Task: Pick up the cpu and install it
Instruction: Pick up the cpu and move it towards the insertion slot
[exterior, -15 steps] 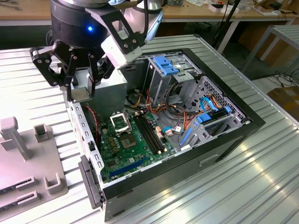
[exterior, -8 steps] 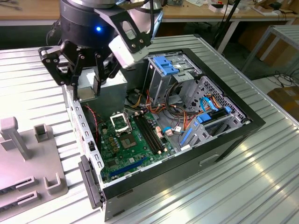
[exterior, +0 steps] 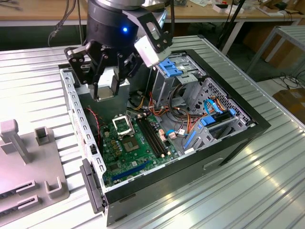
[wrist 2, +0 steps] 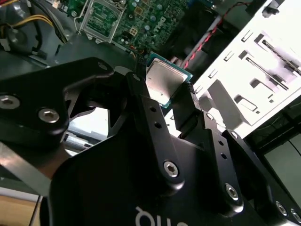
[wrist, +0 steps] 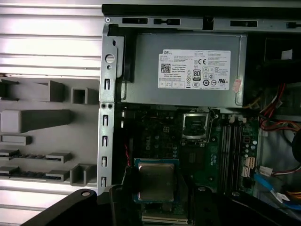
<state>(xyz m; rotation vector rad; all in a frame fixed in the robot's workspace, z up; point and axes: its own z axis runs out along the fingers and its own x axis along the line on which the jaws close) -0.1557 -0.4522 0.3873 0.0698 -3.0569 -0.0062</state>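
My claw pinches the cpu by two opposite edges, aloft and apart from the socket. It is probably light, stiff and slick, with a fragile underside: edges only.

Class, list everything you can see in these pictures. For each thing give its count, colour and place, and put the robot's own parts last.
table: one, ribbed silver, under everything
computer case: one, black and grey, open, on the table
motherboard: one, green, on the case floor
socket: one, black and silver, on the motherboard
power supply: one, grey, inside the case
blue latches: several, on the drive bays
parts fixture: one, grey, on the table at the exterior view's left
cpu: one, silver top, green edge, held above the motherboard
gripper: one, black, above the case, shut on the cpu
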